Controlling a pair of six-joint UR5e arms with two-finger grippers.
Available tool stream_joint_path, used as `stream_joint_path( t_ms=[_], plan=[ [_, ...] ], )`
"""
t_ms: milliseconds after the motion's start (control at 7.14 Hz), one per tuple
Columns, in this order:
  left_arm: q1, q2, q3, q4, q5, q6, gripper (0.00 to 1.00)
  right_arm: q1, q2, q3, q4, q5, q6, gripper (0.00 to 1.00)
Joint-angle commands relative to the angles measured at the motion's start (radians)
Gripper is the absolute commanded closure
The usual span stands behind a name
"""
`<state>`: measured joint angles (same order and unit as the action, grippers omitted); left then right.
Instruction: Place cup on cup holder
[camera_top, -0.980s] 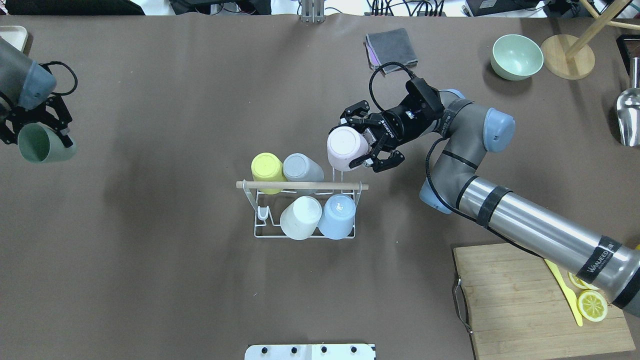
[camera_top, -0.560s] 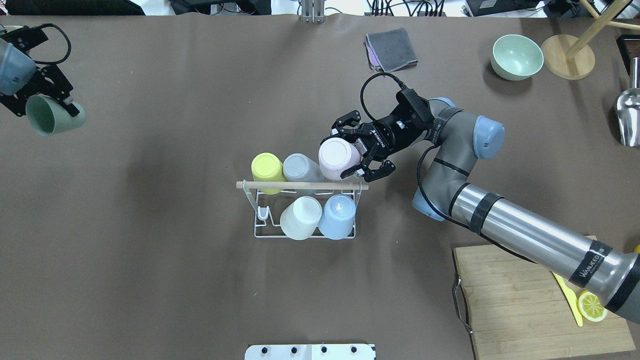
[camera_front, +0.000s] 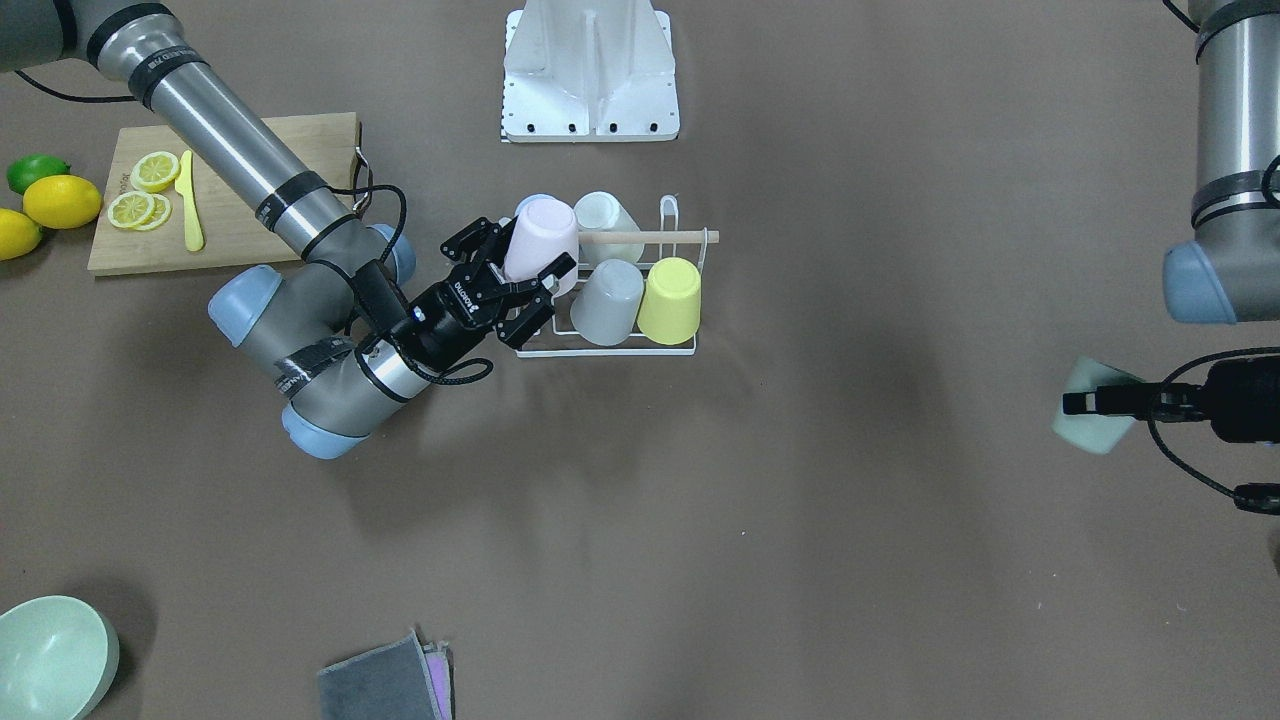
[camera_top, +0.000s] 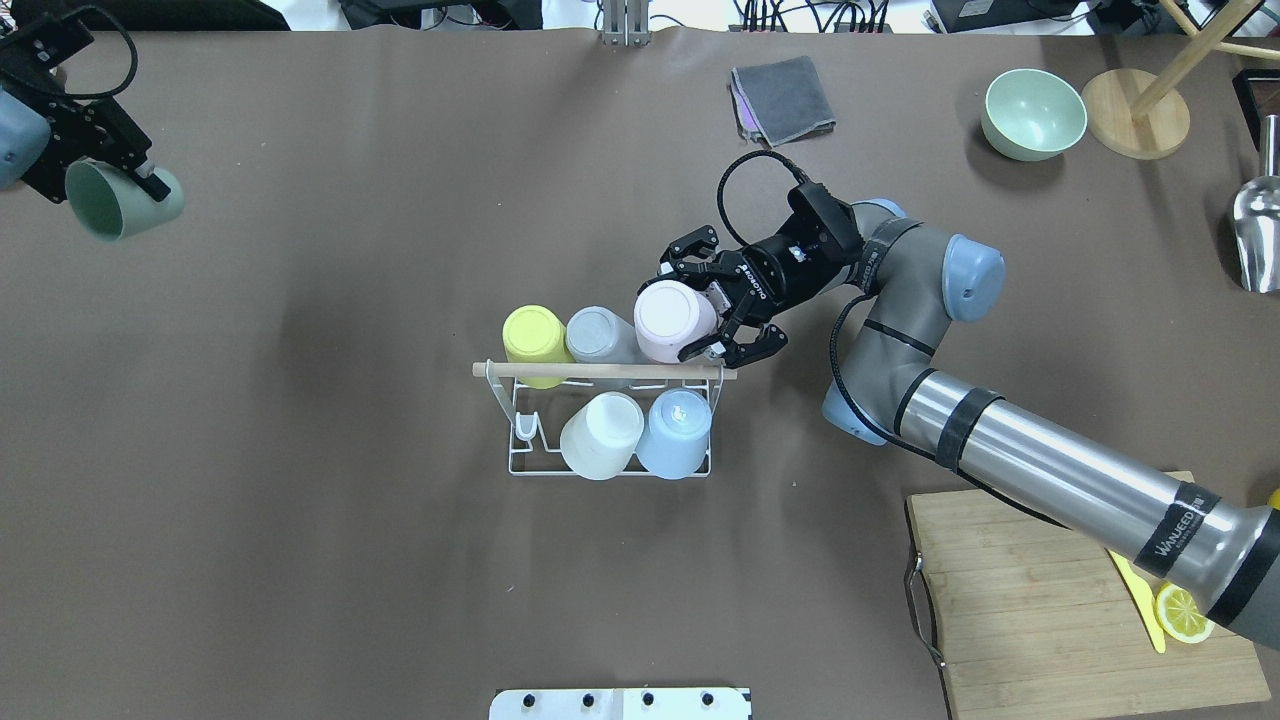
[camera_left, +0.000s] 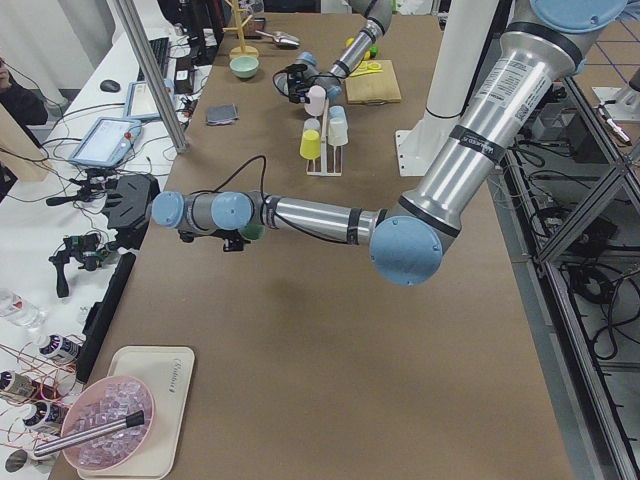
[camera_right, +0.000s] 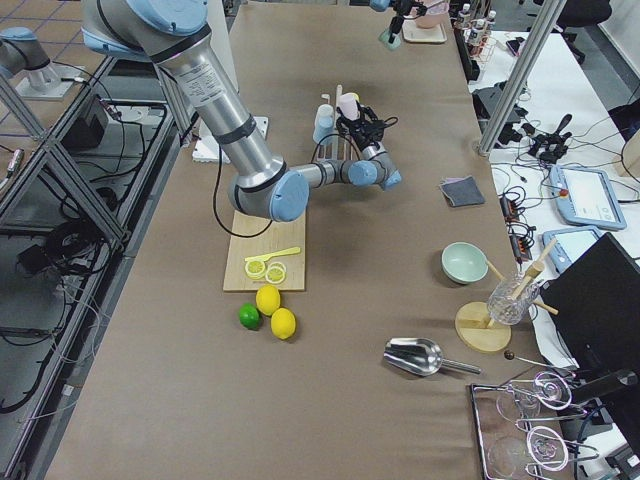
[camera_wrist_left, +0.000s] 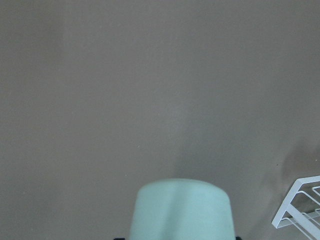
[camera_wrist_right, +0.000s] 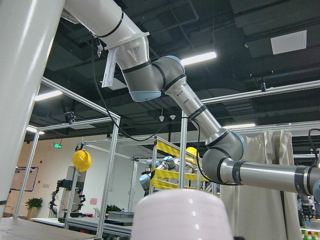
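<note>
The cup holder (camera_top: 605, 371) is a white wire rack with a wooden rod, at the table's middle. Yellow (camera_top: 533, 335), grey (camera_top: 600, 335), white (camera_top: 601, 433) and blue (camera_top: 675, 430) cups sit upside down on it. My right gripper (camera_top: 690, 310) is opening around a pink cup (camera_top: 675, 320), bottom up over the rack's far right corner, beside the grey cup. The pink cup also shows in the front view (camera_front: 540, 240). My left gripper (camera_top: 110, 190) is shut on a green cup (camera_top: 125, 205) at the far left, well away from the rack.
A cutting board (camera_top: 1050, 600) with lemon slices and a yellow knife lies at the near right. A green bowl (camera_top: 1033, 112), a folded cloth (camera_top: 783, 97), a wooden stand (camera_top: 1135, 112) and a metal scoop (camera_top: 1258, 235) are along the far right.
My right gripper has carried the pink cup left and nearer, up against the rack beside the grey cup. My left gripper has carried the green cup farther from the robot.
</note>
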<state>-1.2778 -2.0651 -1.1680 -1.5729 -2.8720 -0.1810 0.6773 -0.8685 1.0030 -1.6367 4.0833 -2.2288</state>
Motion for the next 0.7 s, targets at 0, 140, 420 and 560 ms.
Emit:
stream_joint_path(
  t_ms=[0, 140, 420, 560],
  plan=[
    [0.0, 0.017, -0.005, -0.313, 0.013, -0.122, 1.0, -0.001, -0.001, 0.002, 0.0, 0.005, 0.0, 0.0],
    [0.0, 0.052, -0.006, -0.458, 0.013, -0.139, 1.0, 0.001, -0.003, 0.011, 0.0, 0.009, 0.001, 0.0],
    [0.0, 0.095, -0.018, -0.731, 0.102, -0.205, 1.0, 0.021, -0.009, 0.017, -0.002, 0.015, 0.008, 0.01],
    [0.003, 0.109, -0.031, -0.847, 0.149, -0.313, 1.0, 0.034, -0.017, 0.034, -0.003, 0.026, 0.017, 0.01]
  ],
)
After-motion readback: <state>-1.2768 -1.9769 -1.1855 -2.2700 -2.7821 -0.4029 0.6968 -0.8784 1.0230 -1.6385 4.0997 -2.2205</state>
